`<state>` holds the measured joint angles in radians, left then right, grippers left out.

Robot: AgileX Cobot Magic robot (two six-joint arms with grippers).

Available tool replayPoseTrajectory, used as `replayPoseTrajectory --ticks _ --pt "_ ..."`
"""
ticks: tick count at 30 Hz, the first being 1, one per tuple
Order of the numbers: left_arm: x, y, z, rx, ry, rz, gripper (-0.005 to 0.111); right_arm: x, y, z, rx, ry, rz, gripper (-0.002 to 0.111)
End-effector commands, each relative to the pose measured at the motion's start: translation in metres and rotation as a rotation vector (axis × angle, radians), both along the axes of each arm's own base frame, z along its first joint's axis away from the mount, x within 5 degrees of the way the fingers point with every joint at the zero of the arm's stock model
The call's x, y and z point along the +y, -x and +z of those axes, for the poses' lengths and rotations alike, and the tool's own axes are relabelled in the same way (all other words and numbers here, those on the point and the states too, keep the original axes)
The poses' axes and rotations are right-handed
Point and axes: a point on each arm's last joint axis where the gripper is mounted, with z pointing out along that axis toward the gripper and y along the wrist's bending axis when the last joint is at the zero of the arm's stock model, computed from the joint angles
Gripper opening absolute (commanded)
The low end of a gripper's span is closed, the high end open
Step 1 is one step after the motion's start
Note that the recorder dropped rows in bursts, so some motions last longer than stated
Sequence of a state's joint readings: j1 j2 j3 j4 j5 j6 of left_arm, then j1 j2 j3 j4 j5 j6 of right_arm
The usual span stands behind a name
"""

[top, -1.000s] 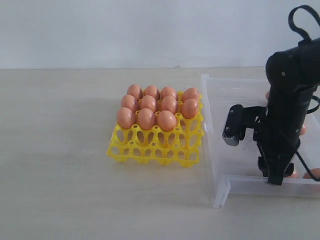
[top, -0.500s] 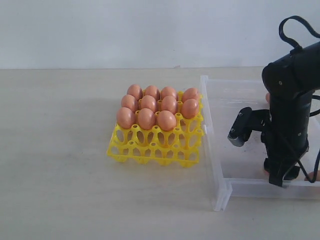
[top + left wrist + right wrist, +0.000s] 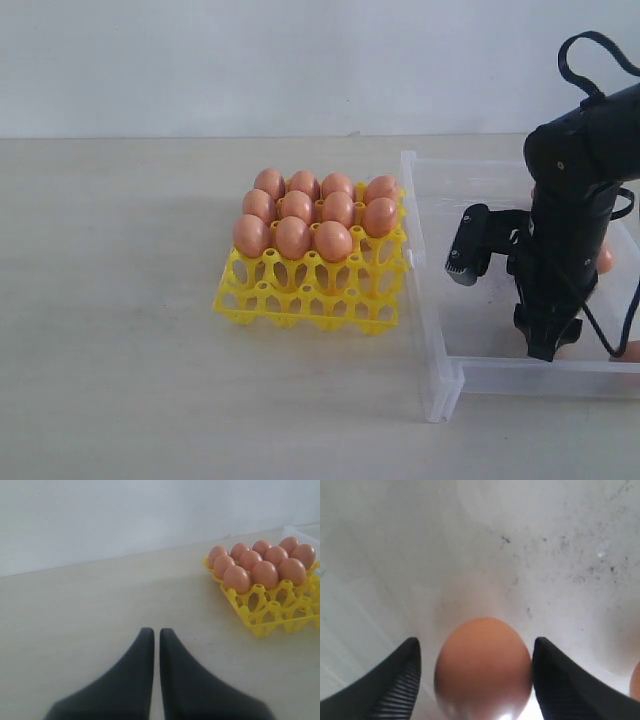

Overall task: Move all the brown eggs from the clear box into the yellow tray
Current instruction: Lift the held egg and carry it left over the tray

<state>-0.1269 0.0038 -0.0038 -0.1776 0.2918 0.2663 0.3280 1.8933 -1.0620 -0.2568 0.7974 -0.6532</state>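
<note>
Right gripper (image 3: 476, 641) spread astride a brown egg (image 3: 482, 670) by clear box (image 3: 420, 270) near wall, gap one side; left gripper (image 3: 156, 631) pressed together

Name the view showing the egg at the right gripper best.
Right wrist view: the egg lies large between the open fingers of the right gripper. In the exterior view the arm hides it; the left wrist view misses it.

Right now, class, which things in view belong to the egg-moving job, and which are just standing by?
Part of the job: brown eggs, yellow tray, clear box, right gripper straddling one egg in the box.
Standing by: left gripper, shut over the table; the wall behind.
</note>
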Motion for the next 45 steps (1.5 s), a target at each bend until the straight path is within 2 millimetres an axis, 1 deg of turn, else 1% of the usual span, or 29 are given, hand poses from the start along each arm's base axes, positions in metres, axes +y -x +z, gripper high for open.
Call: replayPoseTrajectory --ticks 1,2,5,8,9,12,14,15,17,19,20,21,23,24,26,28,31,34,38,41,43,45 --pt "0.000 0.000 0.000 -0.009 -0.005 0.005 0.004 -0.002 -0.001 0.000 -0.007 -0.004 0.005 0.038" --pt "0.000 0.000 0.000 -0.009 -0.005 0.005 0.004 -0.002 -0.001 0.000 -0.010 -0.006 0.003 0.030" --pt "0.000 0.000 0.000 -0.009 -0.005 0.005 0.004 -0.001 -0.003 0.000 -0.033 -0.019 -0.003 0.000" --pt "0.000 0.000 0.000 -0.009 -0.005 0.005 0.004 0.005 -0.013 0.001 -0.162 -0.104 -0.124 0.000" --pt "0.000 0.000 0.000 -0.009 -0.005 0.005 0.004 0.007 -0.019 0.002 -0.226 -0.158 -0.189 0.000" --pt "0.000 0.000 0.000 -0.009 -0.005 0.005 0.004 0.018 -0.031 0.006 -0.385 -0.408 -0.436 0.000" --pt "0.000 0.000 0.000 -0.009 -0.005 0.005 0.004 0.023 -0.036 0.007 -0.518 -0.591 -0.547 0.000" --pt "0.000 0.000 0.000 -0.009 -0.005 0.005 0.004 0.024 -0.035 0.005 -0.591 -0.673 -0.601 0.000" --pt "0.000 0.000 0.000 -0.009 -0.005 0.005 0.004 0.022 -0.028 0.002 -0.727 -0.801 -0.680 0.000" --pt "0.000 0.000 0.000 -0.009 -0.005 0.005 0.004 0.019 -0.016 0.000 -0.868 -0.957 -0.709 0.000" --pt "0.000 0.000 0.000 -0.009 -0.005 0.005 0.004 0.017 -0.007 -0.001 -0.905 -1.029 -0.703 0.000" --pt "0.000 0.000 0.000 -0.009 -0.005 0.005 0.004 0.017 0.001 0.005 -0.973 -1.178 -0.696 0.000" --pt "0.000 0.000 0.000 -0.009 -0.005 0.005 0.004 0.016 0.018 0.009 -1.026 -1.361 -0.657 0.000" --pt "0.000 0.000 0.000 -0.009 -0.005 0.005 0.004 0.016 0.027 0.003 -0.959 -1.397 -0.680 0.000" --pt "0.000 0.000 0.000 -0.009 -0.005 0.005 0.004 0.021 0.028 0.004 -0.911 -1.433 -0.654 0.000" --pt "0.000 0.000 0.000 -0.009 -0.005 0.005 0.004 0.029 0.031 0.000 -0.840 -1.441 -0.567 0.000" --pt "0.000 0.000 0.000 -0.009 -0.005 0.005 0.004 0.045 0.034 0.000 -0.698 -1.502 -0.435 0.000" --pt "0.000 0.000 0.000 -0.009 -0.005 0.005 0.004 0.058 0.031 0.000 -0.593 -1.541 -0.319 0.000" --pt "0.000 0.000 0.000 -0.009 -0.005 0.005 0.004 0.064 0.018 -0.004 -0.551 -1.576 -0.337 0.000" --pt "0.000 0.000 0.000 -0.009 -0.005 0.005 0.004 0.067 0.009 -0.009 -0.538 -1.559 -0.346 0.000" --pt "0.000 0.000 0.000 -0.009 -0.005 0.005 0.004 0.067 0.004 -0.016 -0.522 -1.509 -0.377 0.000" --pt "0.000 0.000 0.000 -0.009 -0.005 0.005 0.004 0.065 0.001 -0.023 -0.507 -1.421 -0.406 0.000"
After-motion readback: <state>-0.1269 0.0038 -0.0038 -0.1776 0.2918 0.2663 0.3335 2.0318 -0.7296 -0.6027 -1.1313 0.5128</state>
